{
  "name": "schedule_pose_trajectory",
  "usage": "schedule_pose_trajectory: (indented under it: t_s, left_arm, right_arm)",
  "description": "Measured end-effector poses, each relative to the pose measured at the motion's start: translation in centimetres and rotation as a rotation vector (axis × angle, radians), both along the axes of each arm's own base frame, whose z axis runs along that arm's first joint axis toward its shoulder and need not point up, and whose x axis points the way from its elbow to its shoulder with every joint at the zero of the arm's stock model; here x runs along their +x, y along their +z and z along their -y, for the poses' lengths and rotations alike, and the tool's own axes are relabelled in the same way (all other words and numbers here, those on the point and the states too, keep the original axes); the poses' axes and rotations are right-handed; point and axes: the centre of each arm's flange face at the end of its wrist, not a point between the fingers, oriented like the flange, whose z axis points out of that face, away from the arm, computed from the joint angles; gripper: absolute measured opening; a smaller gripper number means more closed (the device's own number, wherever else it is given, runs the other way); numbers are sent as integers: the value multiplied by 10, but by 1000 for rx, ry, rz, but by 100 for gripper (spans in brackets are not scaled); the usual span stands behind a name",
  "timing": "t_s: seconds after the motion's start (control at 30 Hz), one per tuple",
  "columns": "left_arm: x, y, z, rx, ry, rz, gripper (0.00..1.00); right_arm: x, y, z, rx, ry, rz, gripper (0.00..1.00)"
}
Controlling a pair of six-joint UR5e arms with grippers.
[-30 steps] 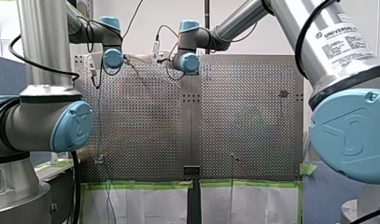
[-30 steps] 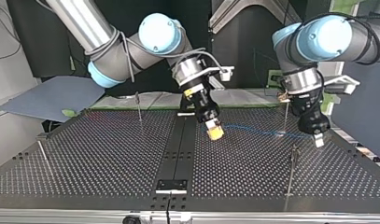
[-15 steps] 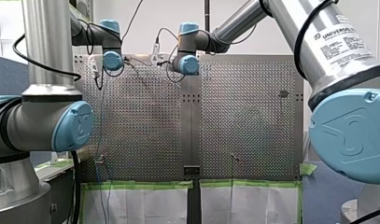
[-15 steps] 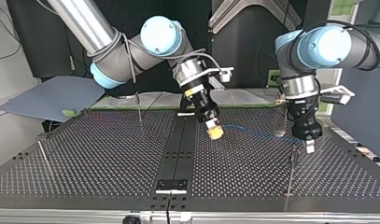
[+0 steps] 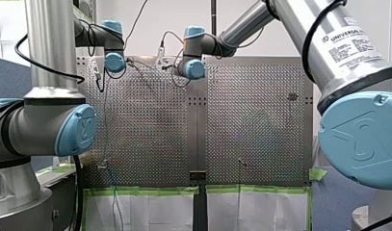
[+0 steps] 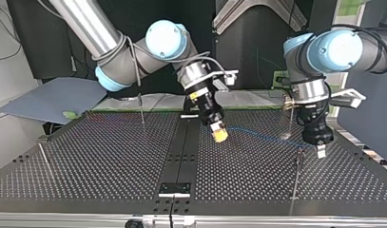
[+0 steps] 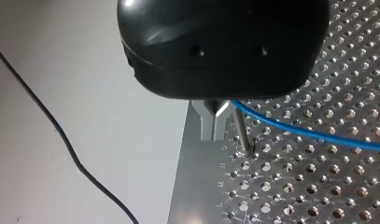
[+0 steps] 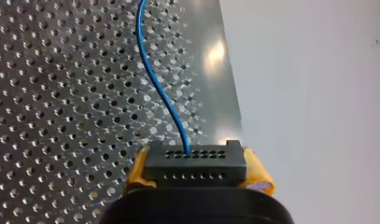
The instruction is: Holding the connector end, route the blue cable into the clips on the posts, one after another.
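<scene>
In the right wrist view a black multi-hole connector (image 8: 194, 158) sits between yellow pads (image 8: 258, 176) of my right gripper (image 8: 197, 173), which is shut on it. The blue cable (image 8: 156, 84) leaves the connector across the perforated plate. In the top view my right gripper (image 6: 220, 135) hangs tilted over the table's middle, and the blue cable (image 6: 265, 137) runs low to my left gripper (image 6: 320, 151). In the left wrist view its metal fingers (image 7: 211, 122) are shut where the blue cable (image 7: 313, 134) comes out, beside a thin post (image 7: 242, 133).
Thin clip posts stand on the perforated table (image 6: 110, 161): one at the top view's back left (image 6: 141, 108), one at the left edge (image 6: 43, 154), one at the right front (image 6: 297, 173), one behind my left gripper (image 6: 290, 118). Slack cable (image 5: 105, 130) hangs past the table's edge.
My left gripper has turned and shifted toward the right-front post in the top view. More slack cable hangs at the front view's left. My right gripper has barely moved.
</scene>
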Motion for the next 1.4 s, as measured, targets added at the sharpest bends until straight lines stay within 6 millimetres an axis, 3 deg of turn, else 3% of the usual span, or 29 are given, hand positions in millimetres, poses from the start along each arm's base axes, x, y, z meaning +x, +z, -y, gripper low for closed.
schedule_pose_trajectory:
  t_s: [0.4, 0.9, 1.4]
  left_arm:
    - [10, 1, -5, -4, -19, 1, 0]
    - [38, -12, -16, -25, -41, -19, 0]
    - [55, 5, -29, -64, -45, 22, 0]
  right_arm:
    - [8, 5, -1, -11, 14, 10, 0]
    - [1, 4, 14, 9, 4, 23, 0]
    - [-3, 3, 24, -2, 14, 19, 0]
